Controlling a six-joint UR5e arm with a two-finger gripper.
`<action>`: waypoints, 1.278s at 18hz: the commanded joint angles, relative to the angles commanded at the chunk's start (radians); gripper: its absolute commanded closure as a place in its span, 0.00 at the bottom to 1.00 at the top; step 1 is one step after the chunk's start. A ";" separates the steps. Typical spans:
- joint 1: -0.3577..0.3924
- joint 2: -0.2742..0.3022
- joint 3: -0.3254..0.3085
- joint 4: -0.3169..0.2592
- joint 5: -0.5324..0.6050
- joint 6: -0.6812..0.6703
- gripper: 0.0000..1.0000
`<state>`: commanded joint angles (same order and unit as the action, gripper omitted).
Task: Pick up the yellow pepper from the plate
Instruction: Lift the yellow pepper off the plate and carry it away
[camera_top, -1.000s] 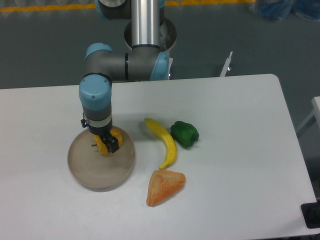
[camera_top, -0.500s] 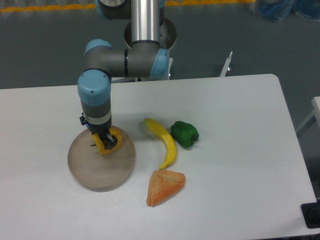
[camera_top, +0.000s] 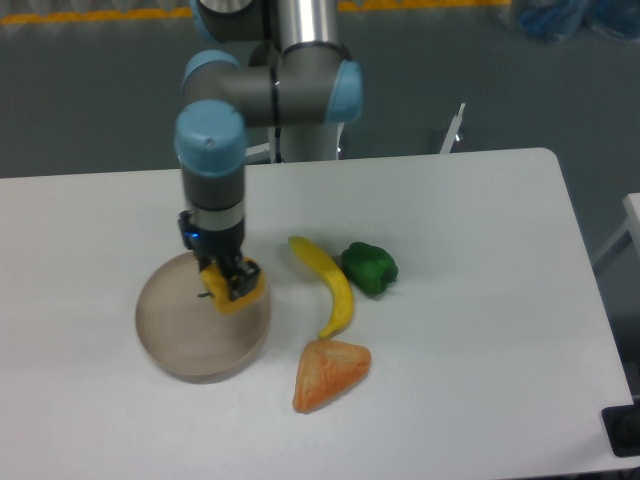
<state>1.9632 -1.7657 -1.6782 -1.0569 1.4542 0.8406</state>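
The yellow pepper is held between the fingers of my gripper, which is shut on it. The pepper hangs over the right rim of the round beige plate, well clear of that rim. A thin dark stem sticks out from the pepper's left side. The arm comes straight down from above onto the pepper. The plate's dish holds nothing.
A long yellow banana lies just right of the plate. A green pepper sits beside it. An orange wedge lies in front of the banana. The arm's base stands at the table's back edge.
The gripper has moved right and slightly up with the yellow pepper, from the plate's upper middle to over its right rim. The arm's elbow swung right too.
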 joint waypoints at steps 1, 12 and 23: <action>0.038 0.003 0.014 -0.002 -0.002 0.005 0.70; 0.414 0.002 0.103 -0.172 0.005 0.384 0.70; 0.513 -0.095 0.176 -0.172 0.063 0.532 0.78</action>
<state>2.4759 -1.8606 -1.5018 -1.2288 1.5171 1.3729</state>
